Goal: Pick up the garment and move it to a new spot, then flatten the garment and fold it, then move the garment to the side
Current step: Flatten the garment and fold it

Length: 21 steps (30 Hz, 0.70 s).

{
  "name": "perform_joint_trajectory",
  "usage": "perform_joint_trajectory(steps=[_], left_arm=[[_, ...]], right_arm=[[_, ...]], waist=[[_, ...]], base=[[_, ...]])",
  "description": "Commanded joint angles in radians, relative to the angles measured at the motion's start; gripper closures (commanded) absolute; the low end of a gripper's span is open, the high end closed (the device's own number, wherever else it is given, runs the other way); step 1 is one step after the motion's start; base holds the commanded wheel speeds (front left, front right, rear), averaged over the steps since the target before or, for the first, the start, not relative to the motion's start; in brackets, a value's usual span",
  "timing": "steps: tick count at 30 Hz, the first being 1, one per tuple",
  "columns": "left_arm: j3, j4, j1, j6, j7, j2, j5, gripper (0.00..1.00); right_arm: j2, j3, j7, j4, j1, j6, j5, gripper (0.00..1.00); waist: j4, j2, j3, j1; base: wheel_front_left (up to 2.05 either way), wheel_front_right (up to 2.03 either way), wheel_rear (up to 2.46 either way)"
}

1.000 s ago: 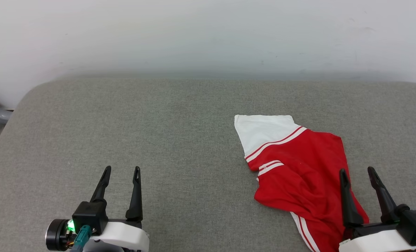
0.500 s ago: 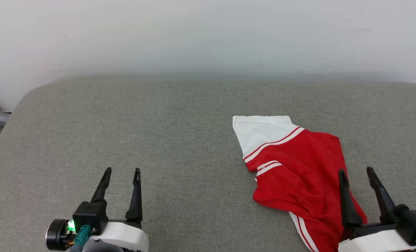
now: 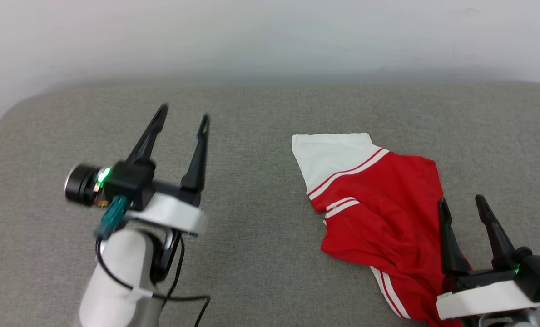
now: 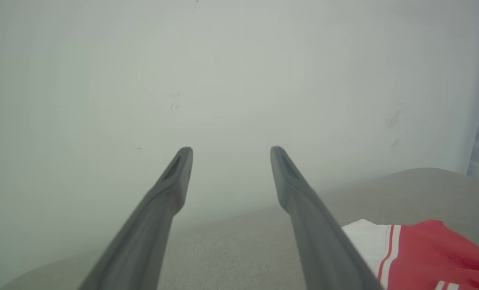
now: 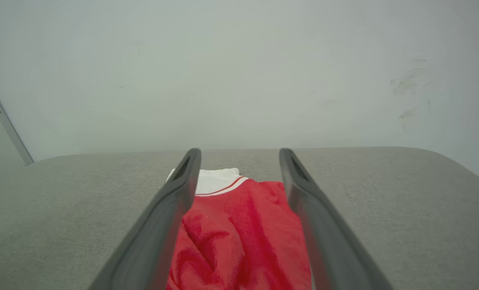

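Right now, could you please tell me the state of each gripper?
Left gripper: open, holding nothing.
Right gripper: open, holding nothing, close to the garment.

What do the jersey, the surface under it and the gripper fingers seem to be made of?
Jersey: thin soft knit, probably polyester; it drapes in loose wrinkles.
Surface: grey woven upholstery, matte, fine heathered weave.
Fingers: dark matte plastic, likely.

No readable text, number, label or brand is being shown anywhere; on the garment (image 3: 388,213) only plain red and white cloth with stripes is being presented.
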Motion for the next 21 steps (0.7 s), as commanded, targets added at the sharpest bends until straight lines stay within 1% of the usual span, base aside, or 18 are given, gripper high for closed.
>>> perform_joint_trajectory(steps=[1, 2, 5, 7, 9, 10, 13, 17, 21], left_arm=[[-0.025, 0.012, -0.057, -0.004, -0.002, 0.011, -0.003, 0.0], [-0.095, 0.057, -0.17, -0.005, -0.002, 0.036, -0.04, 0.0], [-0.201, 0.12, -0.292, -0.006, 0.005, 0.071, -0.1, 0.0], [-0.274, 0.161, -0.373, -0.006, 0.033, 0.094, -0.157, 0.0], [-0.361, 0.201, -0.445, -0.006, 0.083, 0.116, -0.22, 0.0], [-0.479, 0.236, -0.552, -0.006, 0.15, 0.146, -0.303, 0.0], [-0.595, 0.264, -0.641, -0.006, 0.231, 0.165, -0.388, 0.0], [-0.75, 0.297, -0.738, -0.006, 0.384, 0.195, -0.493, 0.0], [-0.911, 0.311, -0.815, -0.006, 0.563, 0.227, -0.598, 0.0]], right_arm=[[0.002, 0.003, -0.002, -0.007, -0.024, -0.001, 0.007, 0.0], [0.002, 0.008, -0.002, -0.012, -0.045, -0.001, 0.009, 0.0], [0.002, 0.012, -0.002, -0.02, -0.065, -0.001, 0.012, 0.0], [0.001, 0.013, -0.002, -0.026, -0.077, -0.001, 0.013, 0.0], [0.002, 0.015, -0.002, -0.031, -0.088, -0.001, 0.016, 0.0], [0.002, 0.016, -0.002, -0.038, -0.106, -0.001, 0.02, 0.0], [0.002, 0.016, -0.002, -0.043, -0.121, -0.001, 0.026, 0.0], [0.002, 0.015, -0.002, -0.044, -0.138, -0.001, 0.037, 0.0], [0.002, 0.018, -0.002, -0.046, -0.16, -0.001, 0.05, 0.0]], waist=[[-0.018, 0.0, 0.023, -0.0001], [-0.041, 0.0, 0.053, -0.0001], [-0.067, 0.0, 0.083, -0.0001], [-0.084, 0.0, 0.104, -0.0001], [-0.102, 0.0, 0.123, -0.0001], [-0.128, 0.0, 0.153, -0.0001], [-0.151, 0.0, 0.183, -0.0001], [-0.175, 0.0, 0.217, -0.0001], [-0.196, 0.0, 0.249, -0.0001]], base=[[0.0, 0.0, 0.0], [0.0, 0.0, 0.0], [0.0, 0.0, 0.0], [0.0, 0.0, 0.0], [0.0, 0.0, 0.0], [0.0, 0.0, 0.0], [0.0, 0.0, 0.0], [0.0, 0.0, 0.0], [0.0, 0.0, 0.0]])
